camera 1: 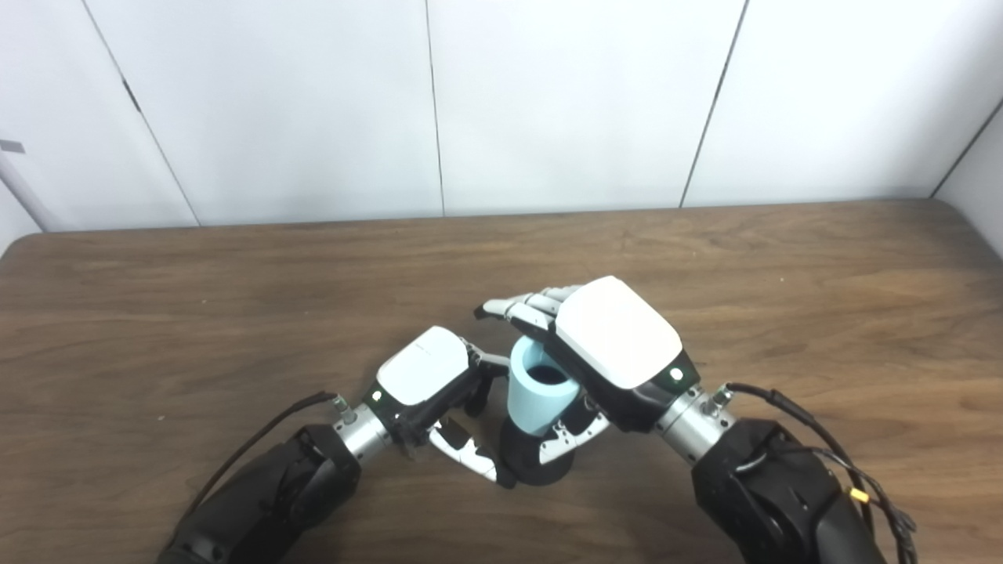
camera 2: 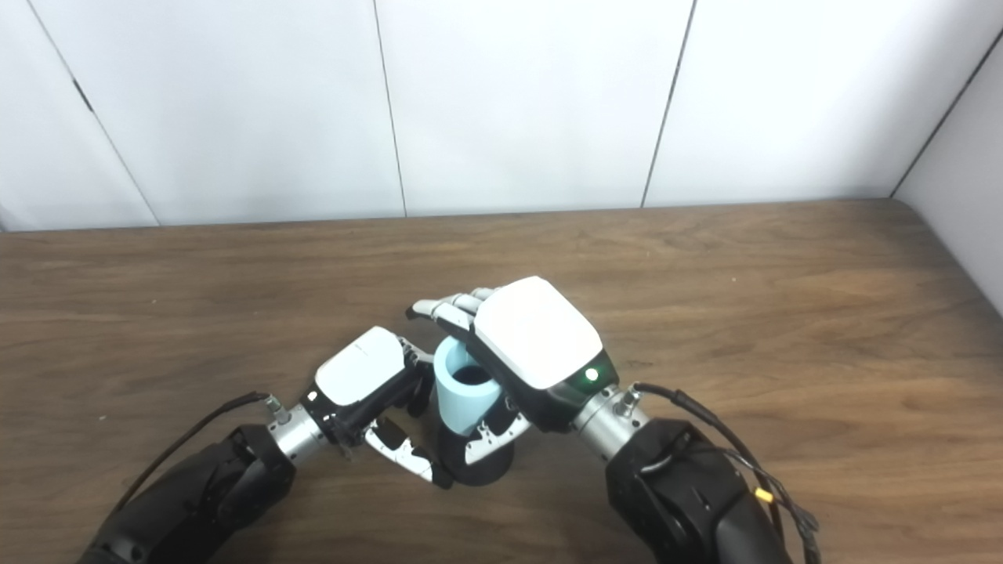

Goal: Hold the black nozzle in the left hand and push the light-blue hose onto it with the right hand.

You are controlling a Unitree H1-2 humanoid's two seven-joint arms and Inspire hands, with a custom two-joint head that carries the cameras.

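Note:
A short light-blue hose stands upright on top of the black nozzle, its open end facing up; the same hose and nozzle show in the right eye view. My left hand is shut on the black nozzle from the left, thumb along its front. My right hand is around the hose from above and the right but not yet shut, its fingers stretched out nearly straight past the far side and thumb on the near side. The joint between hose and nozzle is partly hidden by both thumbs.
Everything sits near the front middle of a brown wooden table. White wall panels rise behind the table's far edge. Black cables trail from both forearms.

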